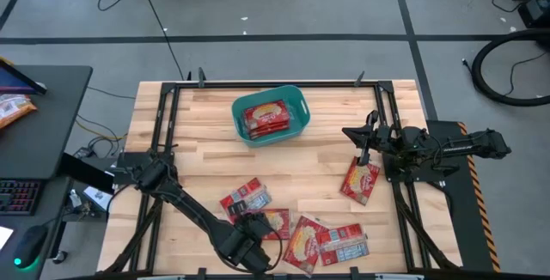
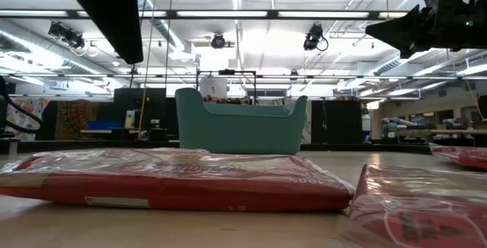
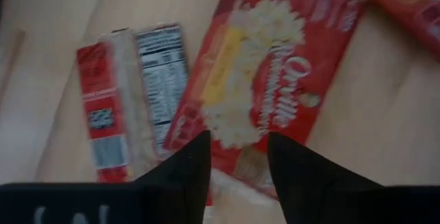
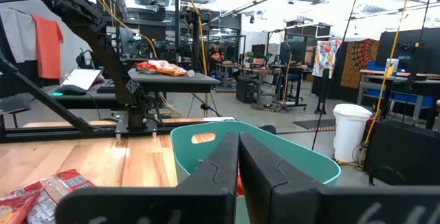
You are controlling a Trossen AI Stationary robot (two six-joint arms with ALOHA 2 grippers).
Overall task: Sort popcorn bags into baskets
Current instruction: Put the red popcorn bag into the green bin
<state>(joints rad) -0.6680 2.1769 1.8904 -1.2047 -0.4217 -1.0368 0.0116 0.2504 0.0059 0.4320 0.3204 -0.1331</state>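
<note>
Several red popcorn bags [image 1: 301, 237] lie flat near the table's near edge, and one [image 1: 361, 179] lies at the right. More sit inside the teal basket [image 1: 271, 115] at the far middle. My left gripper [image 3: 237, 148] is open and hovers over the cluster [image 1: 253, 233]. Its fingers stand over the end of a picture-side-up bag [image 3: 275, 80], beside a bag showing its grey-white back [image 3: 130, 100]. My right gripper [image 4: 238, 148] is shut and raised above the table [image 1: 346, 131], right of the basket [image 4: 275, 155].
In the low view, flat bags [image 2: 175, 179] [image 2: 418, 210] lie close to the near edge, with the basket [image 2: 240, 126] behind them. Bare wood lies between the basket and the cluster. A black metal frame [image 1: 163, 125] borders the table on both sides.
</note>
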